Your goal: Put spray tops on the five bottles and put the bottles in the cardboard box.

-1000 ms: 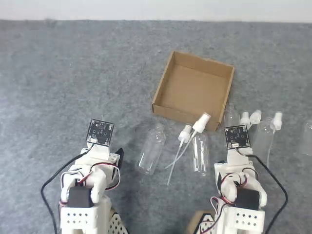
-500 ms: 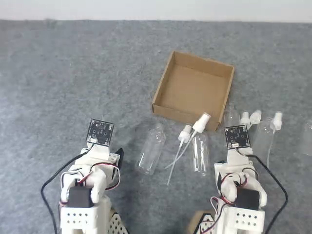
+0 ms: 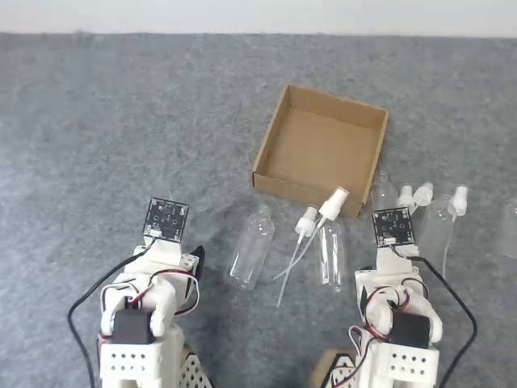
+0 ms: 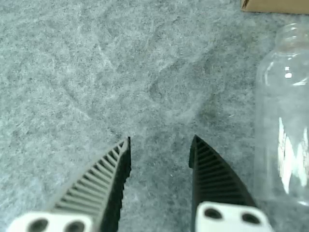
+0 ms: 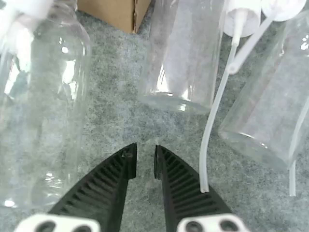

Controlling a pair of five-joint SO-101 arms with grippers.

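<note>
Grey, felt-like carpet covers the table, with a white strip of wall along the far edge. At the left, we see the left claw partly open over bare carpet, holding nothing. Just beside it lies a clear plastic bottle without a top, then two loose white spray tops with thin tubes, then a second clear bottle. Behind these sits the shallow brown cardboard box. The right claw is pinched almost together, gripping nothing, near more clear bottles. Nothing has moved since a second ago.
</note>
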